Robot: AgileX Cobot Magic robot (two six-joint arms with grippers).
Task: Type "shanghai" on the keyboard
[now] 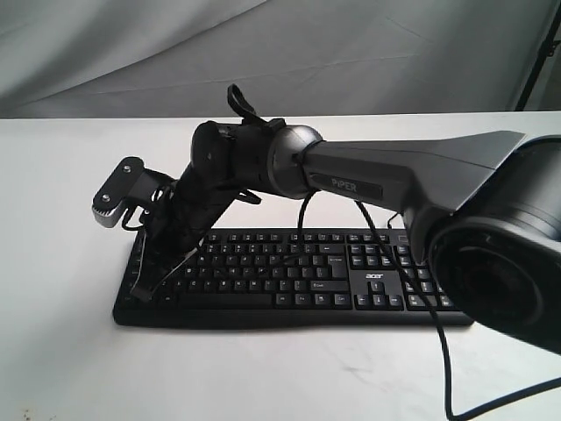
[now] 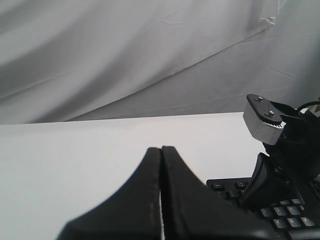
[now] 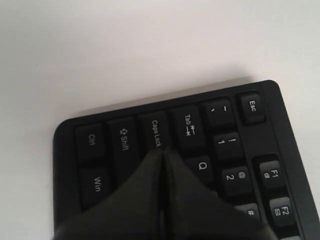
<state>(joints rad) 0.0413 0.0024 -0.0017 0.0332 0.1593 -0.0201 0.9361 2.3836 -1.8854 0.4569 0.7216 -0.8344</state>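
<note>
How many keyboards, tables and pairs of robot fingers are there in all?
keyboard: 1
pairs of robot fingers: 2 (left fingers, right fingers)
white table: 1
Total: 4

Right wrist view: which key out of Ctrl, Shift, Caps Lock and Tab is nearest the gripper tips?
Caps Lock: the tips of the shut right gripper end at its edge. Shift and Tab flank it; Ctrl lies farthest.

You see a plain white table (image 1: 70,351) carrying the black keyboard (image 1: 289,272) flat toward 6 o'clock of the exterior view, its long side running 9 to 3 o'clock, number pad (image 1: 379,281) at the 3 o'clock end.
</note>
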